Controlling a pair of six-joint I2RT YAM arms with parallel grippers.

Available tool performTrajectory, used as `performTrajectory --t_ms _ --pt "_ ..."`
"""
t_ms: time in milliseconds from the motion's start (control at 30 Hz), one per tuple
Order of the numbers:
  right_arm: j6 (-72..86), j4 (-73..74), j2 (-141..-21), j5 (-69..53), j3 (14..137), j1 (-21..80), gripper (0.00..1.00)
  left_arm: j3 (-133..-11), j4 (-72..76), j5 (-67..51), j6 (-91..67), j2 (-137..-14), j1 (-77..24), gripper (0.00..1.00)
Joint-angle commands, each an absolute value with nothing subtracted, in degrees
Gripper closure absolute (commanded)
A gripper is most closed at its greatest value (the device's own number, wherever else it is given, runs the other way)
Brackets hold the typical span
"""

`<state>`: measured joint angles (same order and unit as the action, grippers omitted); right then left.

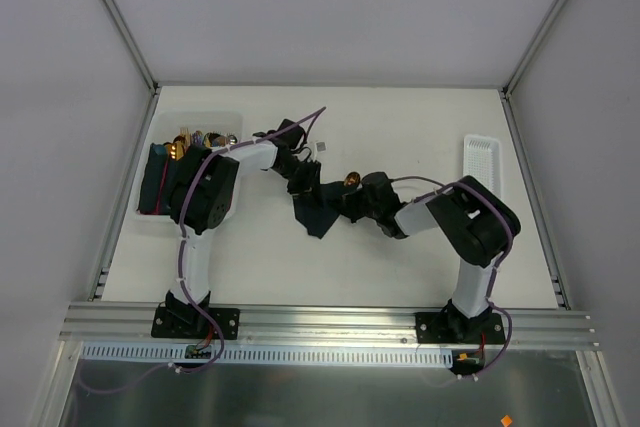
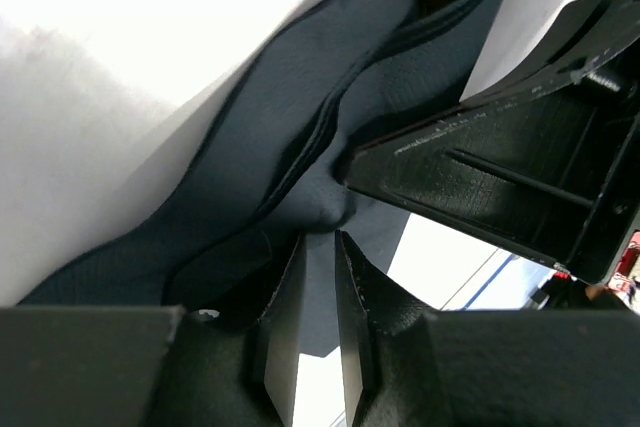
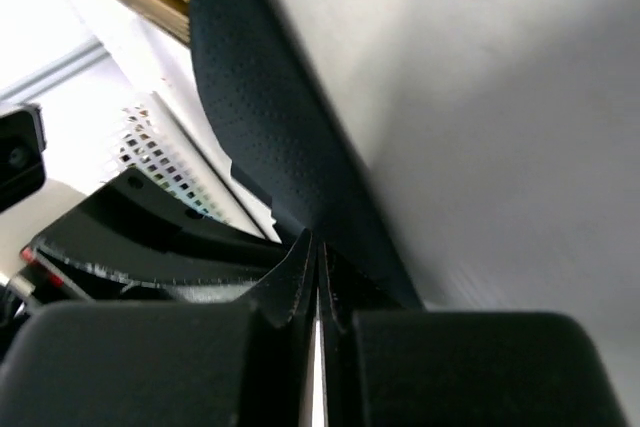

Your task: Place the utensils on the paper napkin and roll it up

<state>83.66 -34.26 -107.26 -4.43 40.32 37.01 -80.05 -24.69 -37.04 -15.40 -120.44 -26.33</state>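
Dark navy paper napkin [image 1: 316, 212] sits bunched between my two hands, mid-worktop [image 1: 400, 117].

Left hand [image 2: 320, 239]: fingers [image 2: 285, 337] nearly together with only a thin slit between them, poised over a puckered fold of the napkin right at the tips. Ahead of this hand the sheet runs up and away in layered creases. The black body of the other hand sits just to the right of these tips, close, against the same sheet.

Right hand [image 3: 316, 242]: pads pressed flat together, and the napkin's edge runs straight into the tips, so it is nipped on the napkin. From there the sheet rises ahead and up-left of this hand.

Gold utensil [image 1: 351, 180]: its shiny head pokes out of the napkin just beyond my right hand. The right wrist view shows gold metal past the napkin's edge, far up-left. The left wrist view shows a gold glint at the far end of the folds. I can't tell how many pieces are inside.

White bin [image 1: 226, 127] is well off to the left of my left hand, beside that arm's elbow. It holds dark folded napkins and spare cutlery [image 1: 190, 139] with gold and silver heads. White tray [image 1: 481, 159] lies well to the right of my right hand, near the worktop's edge.
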Motion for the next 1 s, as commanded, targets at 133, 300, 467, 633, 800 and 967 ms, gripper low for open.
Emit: performTrajectory --t_ms 133,300,467,633,800,967 --pt "90.5 -33.7 -106.5 -1.1 29.1 37.9 1.00 -82.5 -25.7 -36.4 -9.8 -124.2 -27.8 0.82" --pt "86.7 -33.6 -102.1 -0.4 27.9 38.2 1.00 -82.8 -27.0 -36.5 -7.0 -124.5 -27.9 0.82" --pt "76.7 -30.2 -98.6 -3.1 31.5 35.8 0.83 -83.7 -28.6 -37.6 -4.8 -125.6 -28.1 0.83" --pt "65.2 -27.5 -96.5 -8.9 38.0 31.4 0.71 -84.5 -30.3 -37.8 -2.6 -126.5 -28.2 0.84" --pt "56.4 -22.2 -97.3 -15.3 45.3 26.8 0.70 -85.5 -31.3 -37.2 -0.8 -126.8 -28.2 0.84" --pt "47.1 -11.9 -99.1 -18.7 52.8 25.6 0.77 -86.9 -32.4 -37.4 -0.5 -127.6 -28.2 0.84"
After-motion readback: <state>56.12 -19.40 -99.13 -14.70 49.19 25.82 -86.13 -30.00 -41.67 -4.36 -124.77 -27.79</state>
